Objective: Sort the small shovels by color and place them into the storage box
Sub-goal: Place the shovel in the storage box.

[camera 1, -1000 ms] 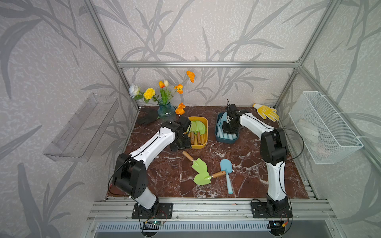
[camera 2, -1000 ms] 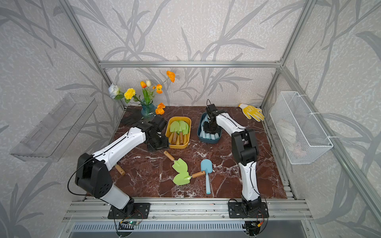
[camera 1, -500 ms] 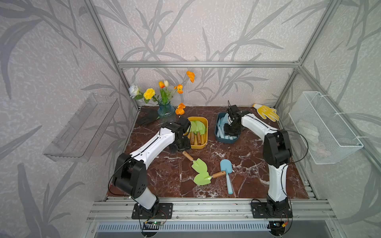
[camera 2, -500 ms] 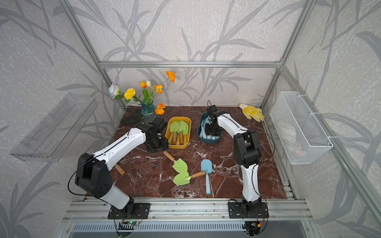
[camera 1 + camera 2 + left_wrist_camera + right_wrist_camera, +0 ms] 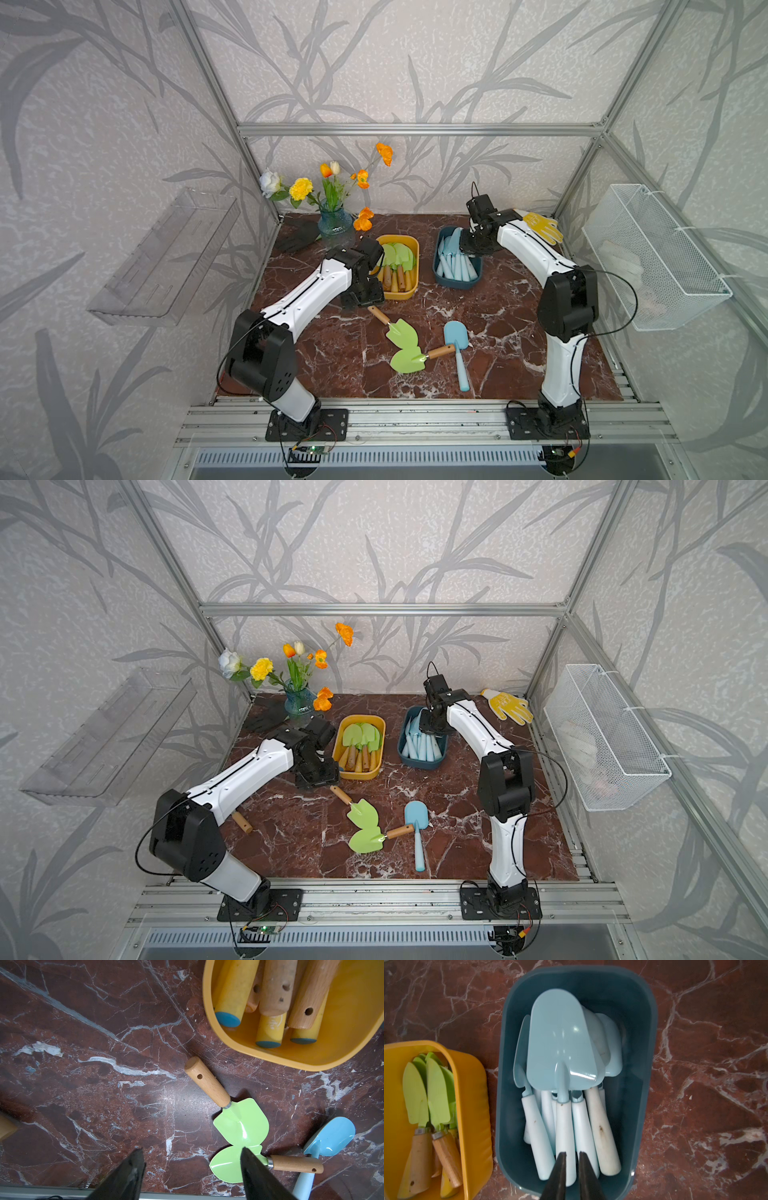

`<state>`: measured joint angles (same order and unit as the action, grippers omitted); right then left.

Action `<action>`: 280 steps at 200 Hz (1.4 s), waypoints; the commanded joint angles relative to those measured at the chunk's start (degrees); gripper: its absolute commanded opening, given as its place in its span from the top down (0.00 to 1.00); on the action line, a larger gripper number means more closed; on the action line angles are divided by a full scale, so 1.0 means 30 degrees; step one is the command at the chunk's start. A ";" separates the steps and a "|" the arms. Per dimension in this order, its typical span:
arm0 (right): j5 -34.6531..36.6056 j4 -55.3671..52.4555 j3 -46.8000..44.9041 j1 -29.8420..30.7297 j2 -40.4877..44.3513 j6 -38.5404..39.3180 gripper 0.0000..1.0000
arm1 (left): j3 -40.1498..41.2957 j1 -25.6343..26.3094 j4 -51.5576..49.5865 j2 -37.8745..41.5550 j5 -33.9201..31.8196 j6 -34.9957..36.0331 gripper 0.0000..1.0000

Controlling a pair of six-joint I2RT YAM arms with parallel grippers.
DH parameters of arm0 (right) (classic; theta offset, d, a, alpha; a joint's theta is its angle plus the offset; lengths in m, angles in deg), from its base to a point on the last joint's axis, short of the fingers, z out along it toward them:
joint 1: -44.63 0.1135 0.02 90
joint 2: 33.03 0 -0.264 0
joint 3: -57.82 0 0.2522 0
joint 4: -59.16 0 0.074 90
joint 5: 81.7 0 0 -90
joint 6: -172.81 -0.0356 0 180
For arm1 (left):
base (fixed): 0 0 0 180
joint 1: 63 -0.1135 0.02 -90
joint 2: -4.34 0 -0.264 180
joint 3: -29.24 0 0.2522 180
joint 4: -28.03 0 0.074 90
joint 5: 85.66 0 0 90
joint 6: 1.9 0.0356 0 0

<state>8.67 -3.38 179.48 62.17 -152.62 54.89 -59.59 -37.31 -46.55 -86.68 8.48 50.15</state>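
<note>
Loose shovels: three lie on the marble table [image 5: 332,365] in front of the boxes. They are a first green shovel [image 5: 402,332], a second green shovel [image 5: 409,360] and a blue shovel [image 5: 456,332].
Their contact: the two green blades overlap where the first one's tip meets the second one's side. The second green shovel's wooden handle meets the blue shovel's neck and appears to lie over it.
Sorted stock: green shovels fill the yellow box [image 5: 416,270] and blue ones the blue box [image 5: 455,284], which stands just beside it.
Right gripper [image 5: 572,1153]: the fingers are pressed nearly together with nothing between them, poised over the handles inside the blue box.
Left gripper [image 5: 191,1149]: spread wide and empty above bare table beside the yellow box, with the first green shovel's handle near.
Step in hand: judged to be a blue delivery complete and a green pick about to begin.
Next move: the left gripper would likely lower across that wooden handle, close, lift clear and carry it to the yellow box.
Hazard: lifting may drag the overlapped blade and so nudge the blue shovel.
Unclear item: a wooden handle [image 5: 242,823] juts from beneath the left arm, and its head is hidden.
Surroundings: flower vase [image 5: 336,224], yellow glove [image 5: 542,226], dark glove [image 5: 299,239], wire basket [image 5: 648,257] and clear shelf [image 5: 166,257] all sit well apart from the loose shovels.
</note>
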 commanded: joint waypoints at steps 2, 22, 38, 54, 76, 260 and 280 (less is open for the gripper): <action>0.0495 -0.0630 0.1024 -0.0184 -0.1454 -0.0788 0.86 | 0.0321 -0.0127 -0.0509 0.0981 -0.0348 0.0112 0.27; 0.0353 -0.0728 0.1127 -0.0163 -0.1992 -0.0829 0.86 | 0.0464 -0.0126 -0.0644 0.1227 -0.0614 0.0057 0.26; 0.0018 -0.0367 0.0784 -0.0117 -0.2145 -0.0829 0.86 | 0.0563 -0.0127 -0.0754 0.1345 -0.0729 0.0025 0.27; -0.0206 -0.0150 0.0501 -0.0068 -0.2250 -0.0859 0.86 | 0.0609 -0.0141 -0.0871 0.1397 -0.0854 -0.0012 0.26; -0.0576 0.0075 0.0323 0.0085 -0.2437 -0.1026 0.86 | 0.0644 -0.0127 -0.0907 0.1396 -0.0899 -0.0060 0.26; 0.1539 0.0749 -0.1931 0.0607 0.1627 -0.0674 0.83 | 0.0618 -0.0068 -0.1005 0.1559 -0.0024 0.0847 0.26; 0.1812 0.0907 -0.2778 0.0599 0.3063 -0.0395 0.81 | 0.0973 0.0041 -0.0947 0.1663 0.0442 0.1318 0.26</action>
<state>10.50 -1.10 173.05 64.42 -150.92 52.05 -57.74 -37.31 -48.27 -83.56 8.02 51.59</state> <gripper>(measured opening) 0.179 0.739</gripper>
